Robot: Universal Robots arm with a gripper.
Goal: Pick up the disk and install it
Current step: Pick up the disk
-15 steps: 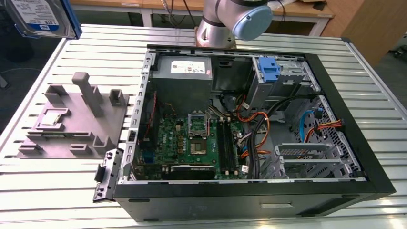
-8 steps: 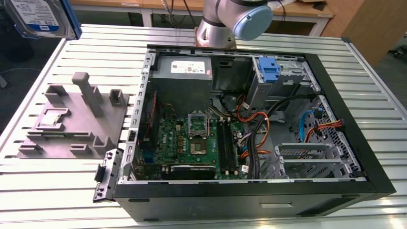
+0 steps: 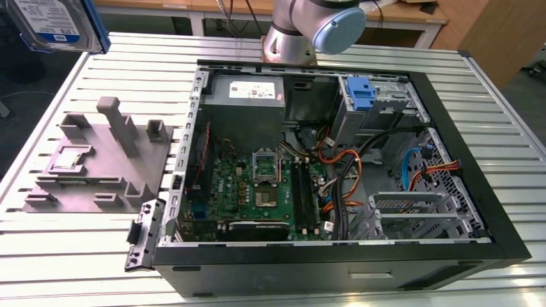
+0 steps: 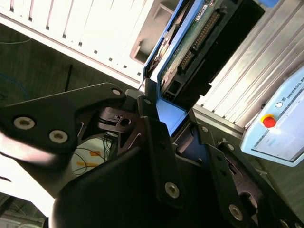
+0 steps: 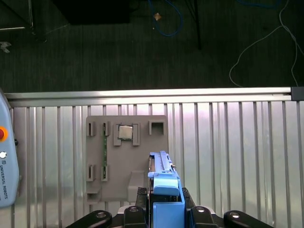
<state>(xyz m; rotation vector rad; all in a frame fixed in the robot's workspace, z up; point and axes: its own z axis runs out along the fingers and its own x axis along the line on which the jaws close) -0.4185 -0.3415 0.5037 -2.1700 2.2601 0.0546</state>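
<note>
We log the disk point(image 3: 53, 24) aloft at the exterior view's upper left, raised high above the slatted table point(image 3: 85, 256) and well apart from the open computer case point(image 3: 341, 272).

In the first wrist view the gripper point(image 5: 165, 202) has its jaws clenched on the disk, one on each side of the blue carrier frame point(image 5: 166, 183). The disk is edge-on, hanging over the grey fixture point(image 5: 126, 156). We judge the frame is the chosen hold because it keeps the jaws off label and electronics.

In the second wrist view the circuit board point(image 4: 190, 42) and connector row point away from the gripper, so that end looks free to meet the case.

The fixture's slots seem made to stand parts upright for a grasp from above. The small chip point(image 5: 125, 132) sits in its own recess there, untouched.

The case lies on its side, lid off, its interior open to the arm. An upright blue bracket point(image 3: 362, 96) stands at its far corner.

Pickup reads as done; the disk is not yet in the case.
</note>
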